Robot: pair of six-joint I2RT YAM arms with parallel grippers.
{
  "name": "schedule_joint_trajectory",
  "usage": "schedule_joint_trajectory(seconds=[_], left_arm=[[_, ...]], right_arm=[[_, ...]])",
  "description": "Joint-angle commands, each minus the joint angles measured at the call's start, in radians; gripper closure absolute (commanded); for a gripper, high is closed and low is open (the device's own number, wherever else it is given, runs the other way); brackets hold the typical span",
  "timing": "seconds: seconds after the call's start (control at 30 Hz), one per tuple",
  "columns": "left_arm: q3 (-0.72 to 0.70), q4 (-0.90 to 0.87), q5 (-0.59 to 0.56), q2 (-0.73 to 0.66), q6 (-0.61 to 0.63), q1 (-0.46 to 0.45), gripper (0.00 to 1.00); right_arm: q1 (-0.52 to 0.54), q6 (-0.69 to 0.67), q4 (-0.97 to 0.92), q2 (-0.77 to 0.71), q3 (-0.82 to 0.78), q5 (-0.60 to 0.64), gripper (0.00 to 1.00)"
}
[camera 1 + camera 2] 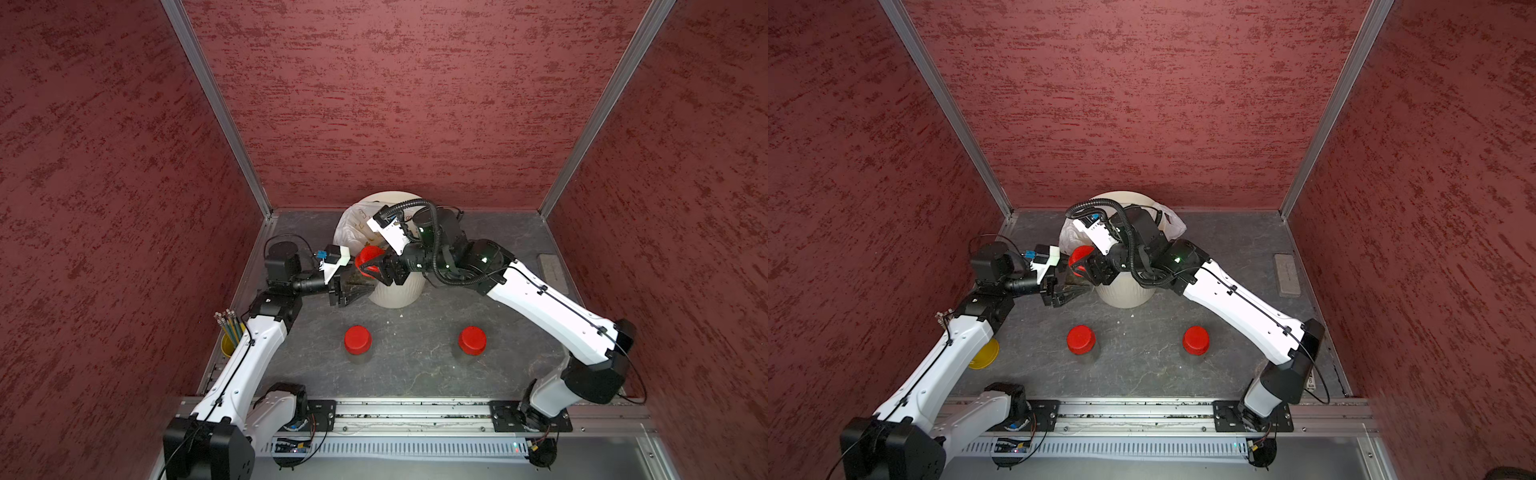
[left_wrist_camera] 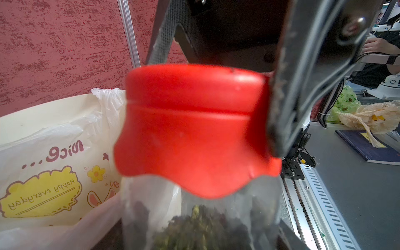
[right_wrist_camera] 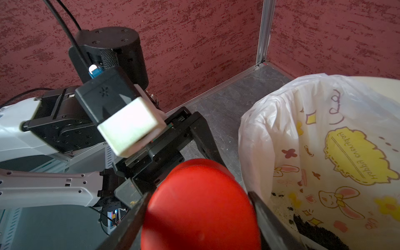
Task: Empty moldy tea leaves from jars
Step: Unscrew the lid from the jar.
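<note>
- Left wrist only: greenish leaves inside held jar, clamped in left gripper beside bin.
- Right wrist only: dark crumbs in bag.
- Right gripper astride lid, one finger touching; grip unclear.
- Three jars counted; near-left jar and near-right jar standing capped.

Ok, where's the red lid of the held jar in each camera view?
In a top view: the lid mid-frame, at the cream bin's left edge.
In a top view: the lid left of centre, same bin edge.
Left wrist: fills the middle, close up.
Right wrist: large in the foreground, beside the printed bag.
Shared landmark: that bag-lined bin.
</note>
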Motion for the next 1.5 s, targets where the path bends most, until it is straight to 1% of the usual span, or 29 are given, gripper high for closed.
schedule_joint_trajectory(seconds=[0.0, 0.17, 0.43, 0.63, 1.0, 1.1, 1.17, 1.47], left_arm=[[0.008, 0.01, 0.023, -0.014, 0.006, 0.002, 0.35], [0.008, 0.01, 0.023, -0.014, 0.006, 0.001, 0.35], [0.008, 0.005, 0.025, -0.012, 0.009, 0.002, 0.35], [0.009, 0.004, 0.025, -0.01, 0.009, 0.003, 0.35], [0.008, 0.004, 0.027, -0.006, 0.009, 0.002, 0.35], [0.008, 0.004, 0.028, -0.003, 0.007, 0.002, 0.35], [0.008, 0.005, 0.028, -0.004, 0.007, 0.002, 0.35], [0.008, 0.005, 0.028, -0.004, 0.009, 0.0, 0.35]], right_arm=[[0.003, -0.067, -0.006, 0.004, 0.005, -0.016, 0.51], [-0.001, -0.179, -0.061, 0.027, 0.062, -0.06, 0.59], [-0.029, -0.343, -0.12, 0.047, 0.14, -0.129, 0.66], [-0.05, -0.469, -0.141, 0.033, 0.148, -0.214, 0.67], [-0.102, -0.608, -0.208, 0.071, 0.224, -0.349, 0.67], [-0.114, -0.624, -0.23, 0.087, 0.248, -0.377, 0.67], [-0.116, -0.663, -0.246, 0.096, 0.266, -0.392, 0.67], [-0.126, -0.72, -0.29, 0.108, 0.306, -0.409, 0.67]])
